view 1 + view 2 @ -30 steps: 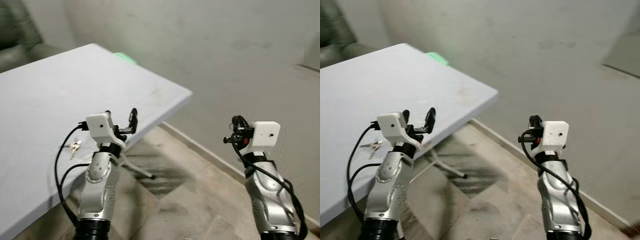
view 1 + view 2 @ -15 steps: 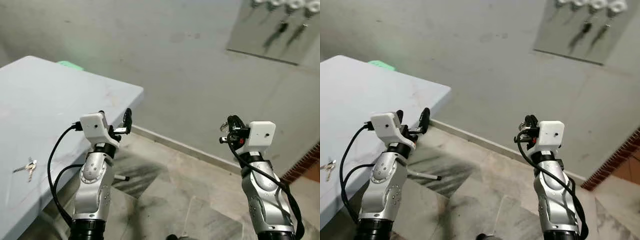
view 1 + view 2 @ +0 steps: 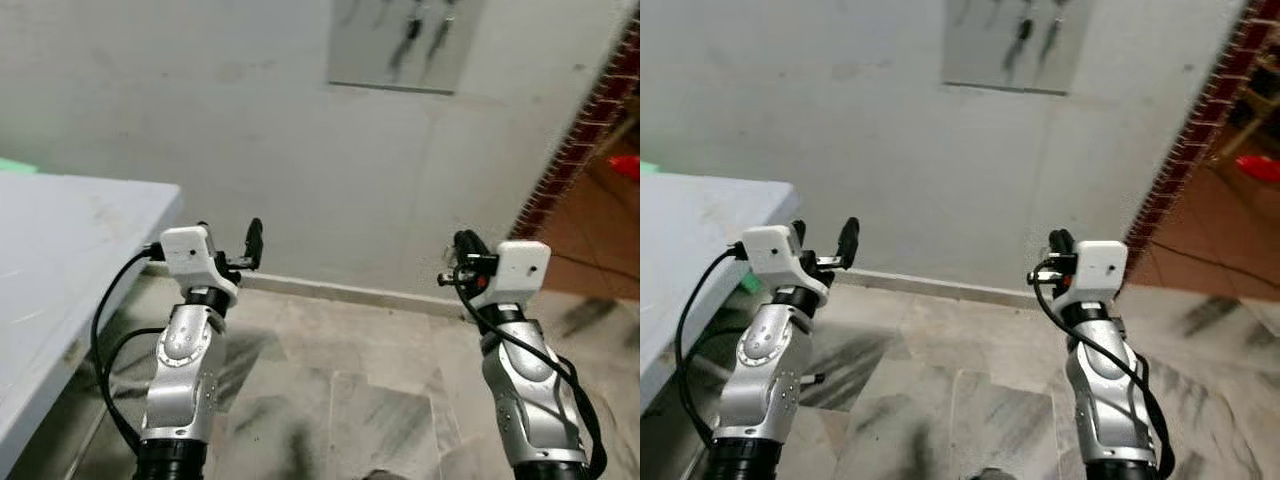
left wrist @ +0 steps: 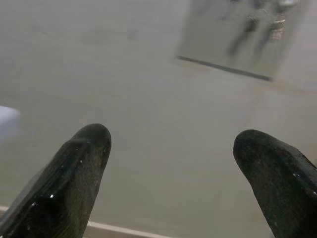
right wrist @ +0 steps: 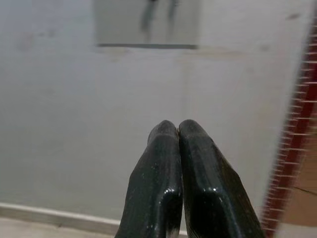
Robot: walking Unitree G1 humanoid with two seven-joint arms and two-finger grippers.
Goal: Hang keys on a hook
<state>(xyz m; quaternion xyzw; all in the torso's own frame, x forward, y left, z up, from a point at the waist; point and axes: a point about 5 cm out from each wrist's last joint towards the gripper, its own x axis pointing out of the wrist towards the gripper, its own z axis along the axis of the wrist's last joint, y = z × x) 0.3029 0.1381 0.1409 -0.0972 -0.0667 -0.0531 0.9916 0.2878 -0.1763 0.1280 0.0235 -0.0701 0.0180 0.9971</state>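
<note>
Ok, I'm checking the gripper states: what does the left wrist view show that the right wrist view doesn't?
Left wrist view: the left gripper with its fingers wide apart, and a pale table corner. Right wrist view: the right gripper with its fingers pressed together, and a red brick edge. Both: the grey wall and the blurred hook panel.

Both silver metal arms are raised in front of the body, forearms upright, each topped by a white camera housing at the wrist. The left gripper (image 3: 236, 243) points forward with its two long black fingers (image 4: 69, 183) spread wide apart. The right gripper (image 5: 178, 173) also points forward, its black fingers pressed together, tips touching.
</note>
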